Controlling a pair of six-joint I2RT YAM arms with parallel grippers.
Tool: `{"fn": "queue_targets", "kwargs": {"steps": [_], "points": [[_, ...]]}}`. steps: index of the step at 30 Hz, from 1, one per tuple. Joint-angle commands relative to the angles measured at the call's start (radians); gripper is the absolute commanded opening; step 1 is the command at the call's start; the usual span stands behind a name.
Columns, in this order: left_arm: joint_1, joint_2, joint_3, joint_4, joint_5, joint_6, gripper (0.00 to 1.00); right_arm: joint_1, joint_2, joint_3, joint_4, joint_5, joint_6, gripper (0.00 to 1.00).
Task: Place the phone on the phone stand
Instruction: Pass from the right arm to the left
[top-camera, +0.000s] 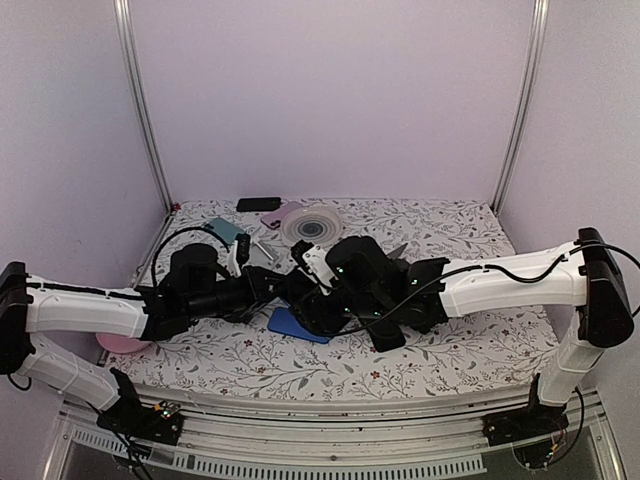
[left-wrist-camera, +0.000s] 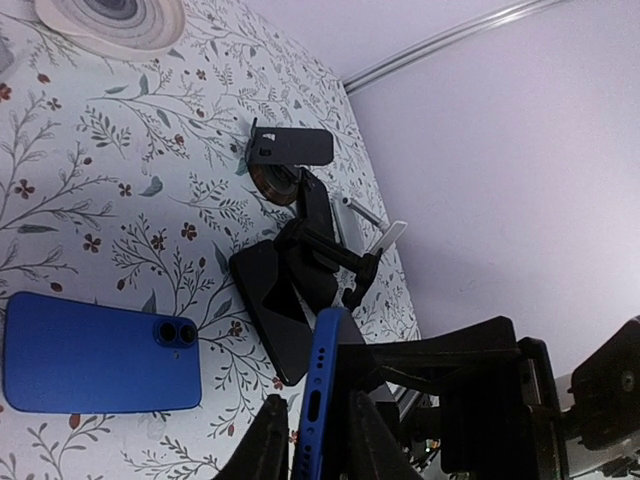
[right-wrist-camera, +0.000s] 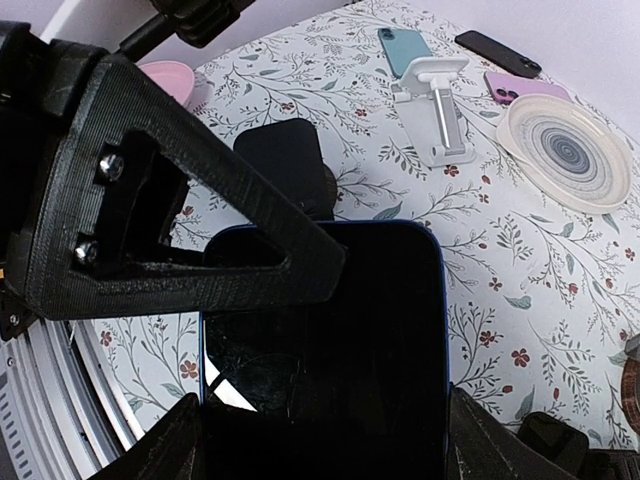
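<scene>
My right gripper (right-wrist-camera: 325, 420) is shut across the width of a blue phone (right-wrist-camera: 330, 330), dark screen up, held above the table. My left gripper (left-wrist-camera: 314, 402) straddles the same phone's thin edge (left-wrist-camera: 322, 385). Its jaws stand close on either side, with a sliver of gap at one finger (left-wrist-camera: 265, 440). Its other finger (right-wrist-camera: 190, 230) lies across the screen. A black phone stand (left-wrist-camera: 300, 280) sits on the cloth just beyond the held phone, also seen at the stand's base (right-wrist-camera: 285, 150). A white phone stand (right-wrist-camera: 435, 110) is farther back.
A second blue phone (left-wrist-camera: 100, 350) lies camera side up on the floral cloth (top-camera: 450, 350). At the back are a teal phone (right-wrist-camera: 405, 45), a black phone (right-wrist-camera: 497, 52), a pink phone (right-wrist-camera: 520, 85) and a ringed disc (right-wrist-camera: 570, 150). A pink plate (top-camera: 125, 345) is at the left.
</scene>
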Motion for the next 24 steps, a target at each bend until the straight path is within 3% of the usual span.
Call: {"fn": "queue_targets", "kwargs": {"steps": [1, 4, 6, 15, 24], "points": [[-0.014, 0.006, 0.019, 0.030, 0.035, -0.016, 0.15, 0.009, 0.002, 0.027, 0.076, 0.032, -0.005, 0.42], [-0.017, 0.004, 0.017, 0.031, 0.035, -0.021, 0.00, 0.010, 0.004, 0.026, 0.076, 0.037, -0.002, 0.42], [-0.019, 0.000, 0.013, 0.034, 0.033, -0.022, 0.00, 0.009, 0.004, 0.026, 0.073, 0.039, 0.000, 0.43], [-0.017, -0.121, -0.036, 0.108, -0.001, 0.035, 0.00, 0.003, -0.097, -0.065, 0.112, 0.029, 0.040, 0.98], [-0.018, -0.318, -0.109, 0.196, -0.047, 0.106, 0.00, -0.030, -0.308, -0.255, 0.350, -0.202, 0.126, 0.99]]}}
